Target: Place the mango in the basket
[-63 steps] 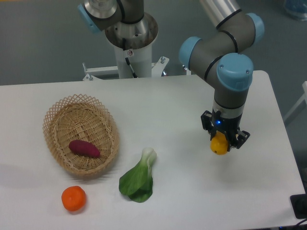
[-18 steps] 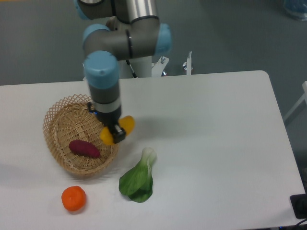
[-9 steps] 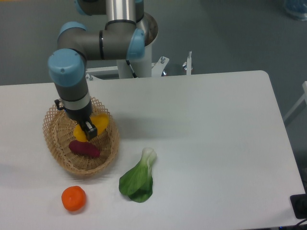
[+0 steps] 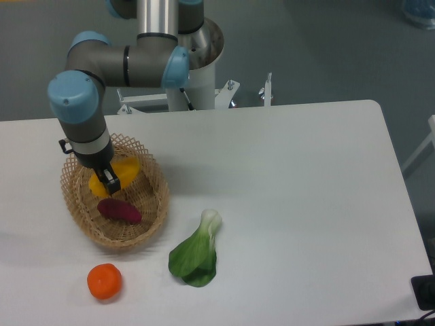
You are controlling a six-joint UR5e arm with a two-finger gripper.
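The light tan wicker basket (image 4: pixel 153 204) sits at the left of the white table. My gripper (image 4: pixel 109 178) hangs over the middle of the basket and is shut on the yellow-orange mango (image 4: pixel 126 168), which sticks out on both sides of the fingers. The mango is held just above the basket floor, right behind the dark purple sweet potato (image 4: pixel 119 210) that lies inside the basket. I cannot tell whether the mango touches the basket.
An orange tangerine (image 4: pixel 105 281) lies on the table in front of the basket. A green bok choy (image 4: pixel 196 251) lies to the right of the basket. The robot base (image 4: pixel 190 51) stands behind the table's back edge.
My gripper carried the mango from the right side of the table leftward, across the basket rim, and now holds it over the basket's middle, a little further left than half a second ago.
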